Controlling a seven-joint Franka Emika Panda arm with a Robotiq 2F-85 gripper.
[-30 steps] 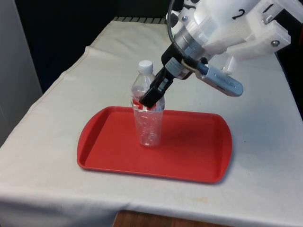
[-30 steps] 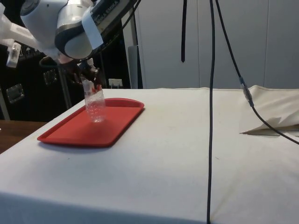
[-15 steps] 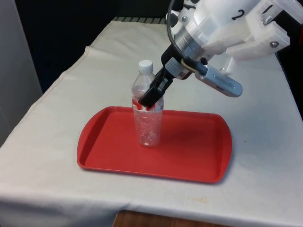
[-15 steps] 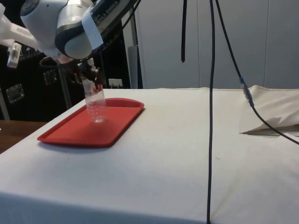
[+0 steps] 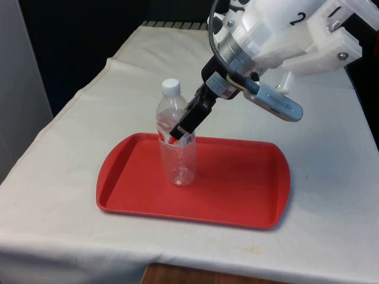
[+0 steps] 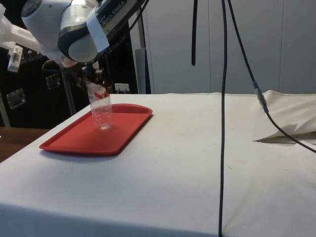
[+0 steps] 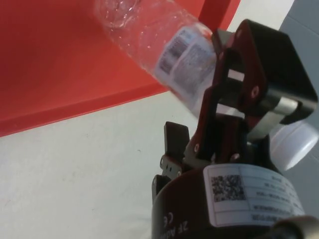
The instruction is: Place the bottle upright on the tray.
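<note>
A clear plastic bottle (image 5: 176, 142) with a white cap (image 5: 170, 86) stands on its base on a red tray (image 5: 237, 195), leaning towards the front view's left, its base resting on the tray's floor nearer the tray's left half in that view. The black gripper (image 5: 185, 125) of the white arm (image 5: 278, 29) reaches down at a slant from the front view's upper right and meets the bottle at its label band, just below the shoulder. From the wrist view, one finger (image 7: 234, 94) lies across the bottle's printed label (image 7: 182, 57) while the cap sits just beside the gripper body; the jaws are open around the bottle, though the second finger is hidden behind the plastic. In the side view the bottle (image 6: 100, 106) stands on the tray (image 6: 84, 138) under the arm's wrist, its upper part tilted. The tray lies flat on the white cloth (image 5: 71, 148) that covers the table, well inside the table's edges, and a black cable (image 6: 223, 118) hangs across the side view.
</note>
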